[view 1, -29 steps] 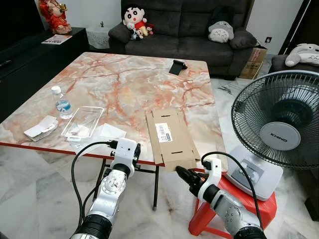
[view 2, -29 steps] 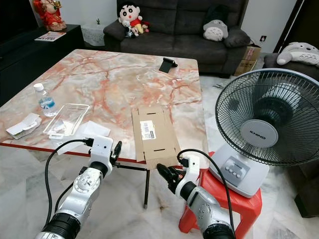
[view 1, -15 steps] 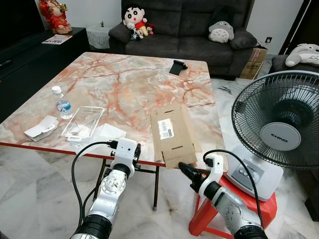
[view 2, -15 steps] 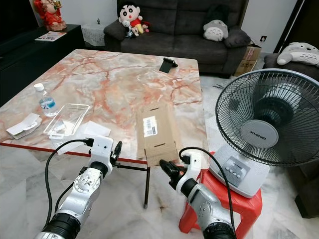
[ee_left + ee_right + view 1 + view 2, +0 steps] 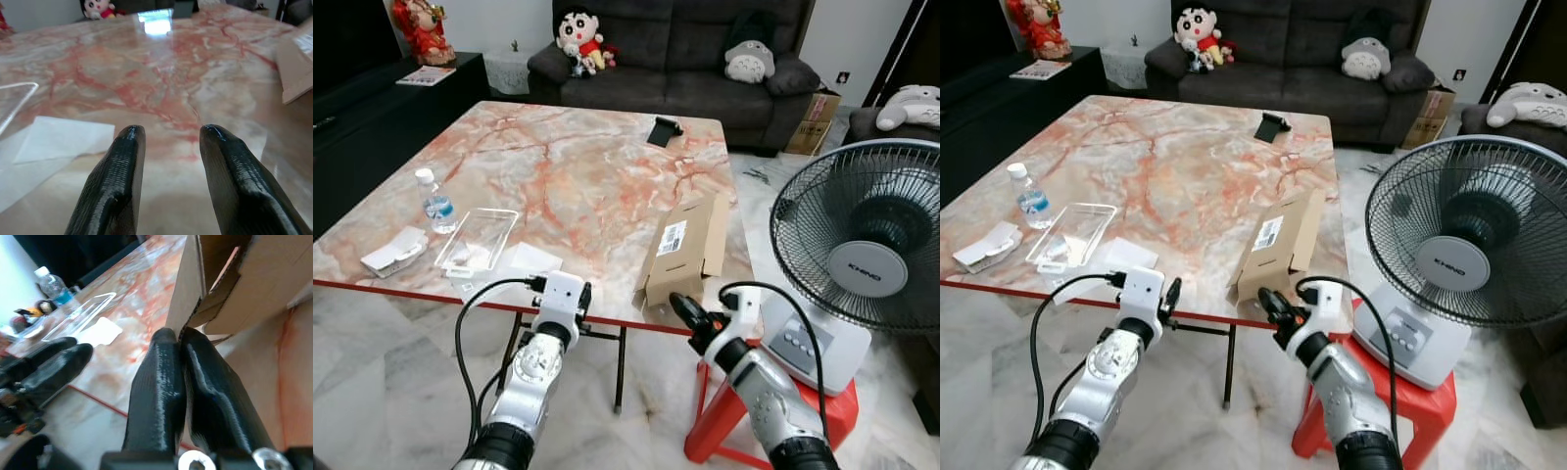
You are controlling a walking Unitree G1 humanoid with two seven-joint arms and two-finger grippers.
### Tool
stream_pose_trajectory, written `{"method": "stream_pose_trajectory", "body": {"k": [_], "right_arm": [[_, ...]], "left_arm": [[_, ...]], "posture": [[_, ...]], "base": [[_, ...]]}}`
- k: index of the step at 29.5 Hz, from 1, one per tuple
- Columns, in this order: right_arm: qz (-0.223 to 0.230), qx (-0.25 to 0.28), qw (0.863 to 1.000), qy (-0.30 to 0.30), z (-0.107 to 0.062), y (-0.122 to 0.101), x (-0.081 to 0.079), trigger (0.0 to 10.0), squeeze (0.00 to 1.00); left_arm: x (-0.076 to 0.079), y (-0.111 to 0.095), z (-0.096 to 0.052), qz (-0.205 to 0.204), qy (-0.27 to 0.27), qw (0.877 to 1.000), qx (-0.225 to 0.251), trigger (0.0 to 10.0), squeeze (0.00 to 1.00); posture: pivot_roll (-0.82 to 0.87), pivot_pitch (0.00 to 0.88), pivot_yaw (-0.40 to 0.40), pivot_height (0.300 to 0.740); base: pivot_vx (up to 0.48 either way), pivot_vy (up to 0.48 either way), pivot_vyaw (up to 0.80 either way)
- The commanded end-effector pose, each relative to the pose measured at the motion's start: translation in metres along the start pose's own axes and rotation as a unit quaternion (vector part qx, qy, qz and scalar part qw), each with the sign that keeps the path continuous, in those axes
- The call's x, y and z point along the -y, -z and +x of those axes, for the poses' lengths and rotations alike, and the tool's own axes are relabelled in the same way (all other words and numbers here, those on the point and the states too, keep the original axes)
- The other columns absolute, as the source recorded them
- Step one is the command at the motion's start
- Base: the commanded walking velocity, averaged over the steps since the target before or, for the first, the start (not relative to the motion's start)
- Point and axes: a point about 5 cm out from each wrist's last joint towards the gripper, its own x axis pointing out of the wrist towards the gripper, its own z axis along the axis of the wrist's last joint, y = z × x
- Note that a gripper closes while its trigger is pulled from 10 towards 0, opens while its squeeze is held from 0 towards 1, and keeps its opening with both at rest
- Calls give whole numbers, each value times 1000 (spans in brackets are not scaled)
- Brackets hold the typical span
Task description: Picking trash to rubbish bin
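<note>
- Broadly, the marble table [image 5: 558, 166] spreads out ahead of both grippers, its red front edge just above them in the head views.
- Off to the outer side of the right gripper [image 5: 683, 315] stands a black fan [image 5: 862, 250] on a red stool [image 5: 832, 416], close beside the forearm.
- Tilted up on the table's front right corner is the cardboard box [image 5: 683, 248], brown with a white label; its near lower corner sits right at the right gripper's tips.
- That right gripper has its two black fingers [image 5: 161, 382] pressed together on a thin cardboard flap edge of the box, as its wrist view shows.
- Level with the table's front edge, the left gripper [image 5: 168, 134] has its fingers apart with nothing between them.
- Just ahead of the left gripper lies a white paper sheet [image 5: 66, 139], and beyond that a clear plastic tray [image 5: 476, 238].
- Farther out to the left gripper's outer side stand a small water bottle [image 5: 435, 203] and a white crumpled carton [image 5: 393, 251].
- Far across the table from both grippers rests a small black object [image 5: 662, 129].
</note>
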Motion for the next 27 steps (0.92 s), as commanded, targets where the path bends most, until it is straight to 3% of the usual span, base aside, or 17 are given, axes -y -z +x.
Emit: {"method": "stream_pose_trajectory", "body": {"k": [1, 16, 27], "right_arm": [[-64, 17, 998, 12, 5, -8, -5, 10000, 0], [-146, -3, 989, 25, 4, 5, -6, 10000, 0], [-156, -1, 987, 48, -1, 7, 1, 10000, 0]], "left_arm": [[0, -3, 0, 6, -10, 1000, 12, 10000, 0], [1, -4, 1, 8, -18, 1000, 15, 10000, 0], [6, -4, 1, 4, -12, 1000, 18, 10000, 0]], "posture": [[-34, 32, -40, 740], [-41, 16, -40, 740], [-47, 0, -40, 740]], "base": [[0, 0, 0], [0, 0, 0], [0, 0, 0]]}}
